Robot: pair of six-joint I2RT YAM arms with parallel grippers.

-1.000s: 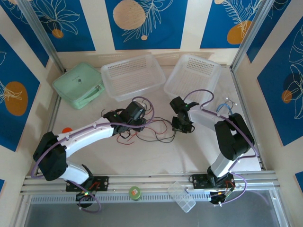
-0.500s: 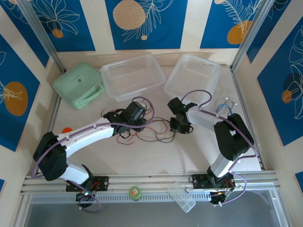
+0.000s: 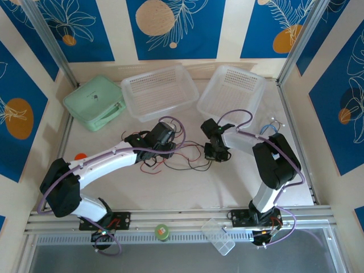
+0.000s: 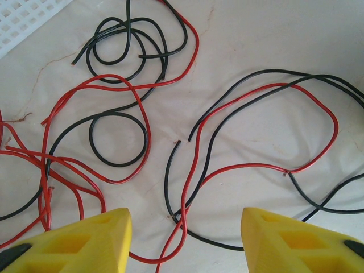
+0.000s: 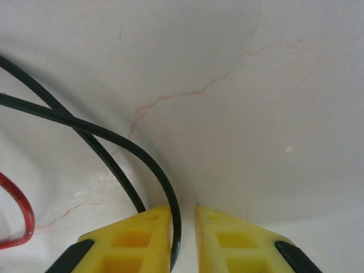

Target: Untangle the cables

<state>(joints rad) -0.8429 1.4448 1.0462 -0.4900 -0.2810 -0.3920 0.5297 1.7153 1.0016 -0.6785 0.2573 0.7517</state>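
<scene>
At the tangle's (image 3: pixel 181 158) right edge, right gripper (image 5: pixel 183 227) pinches a black cable (image 5: pixel 108 136); left gripper (image 4: pixel 182 242) gapes empty, so pulling could tighten knots.

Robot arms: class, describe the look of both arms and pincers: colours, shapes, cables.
Both arms have black joints and a purple cable alongside. The left arm has a white link; the right arm has one too, and is white near its base. The left pincer and right pincer have blocky yellow fingers with black pads.

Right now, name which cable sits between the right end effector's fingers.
The black cable that curves down into the gap; the red cable lies off left.
</scene>
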